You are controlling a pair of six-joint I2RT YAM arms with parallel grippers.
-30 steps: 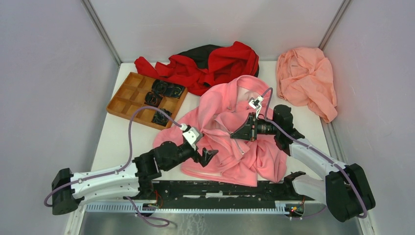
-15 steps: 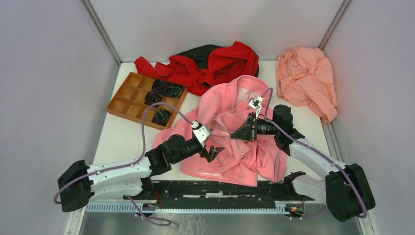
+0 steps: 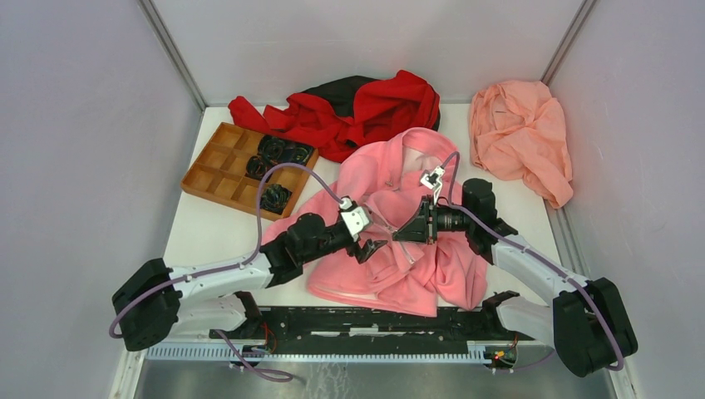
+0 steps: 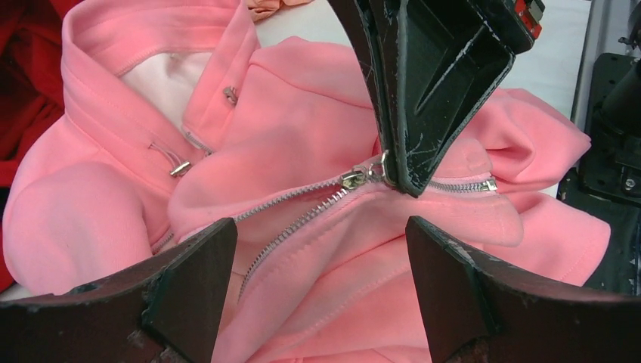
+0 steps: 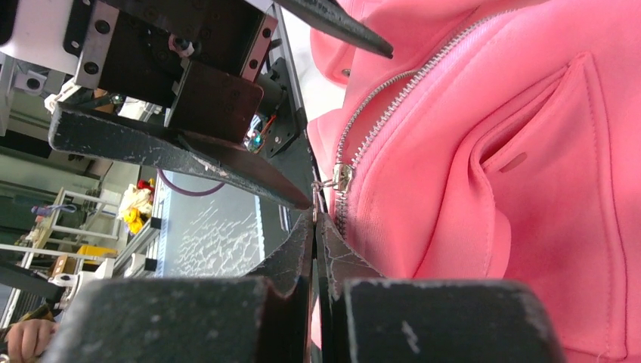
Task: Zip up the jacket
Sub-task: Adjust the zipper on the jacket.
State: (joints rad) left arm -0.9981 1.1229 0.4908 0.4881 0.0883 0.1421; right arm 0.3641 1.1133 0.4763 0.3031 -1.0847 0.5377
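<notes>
The bright pink fleece jacket (image 3: 441, 266) lies crumpled mid-table, hood toward the back. It also shows in the left wrist view (image 4: 302, 98) and the right wrist view (image 5: 529, 151). Its zipper is closed below the metal slider (image 4: 353, 178) and open above it. My right gripper (image 3: 401, 233) is shut on the small metal pull (image 5: 321, 189), its tips (image 5: 315, 215) right at the slider (image 5: 342, 176). My left gripper (image 3: 372, 248) is open and empty, jaws spread wide (image 4: 321, 234) just over the fleece beside the open zipper teeth, close to the right gripper.
A red-and-black garment (image 3: 357, 108) lies at the back. A salmon-peach cloth (image 3: 520, 133) lies back right. An orange compartment tray (image 3: 218, 162) with black parts (image 3: 283, 152) sits at left. A black rail (image 3: 374, 320) runs along the near edge.
My left arm has reached right and forward over the jacket, bringing its open gripper next to the right gripper. The right gripper has stayed on the pull.
</notes>
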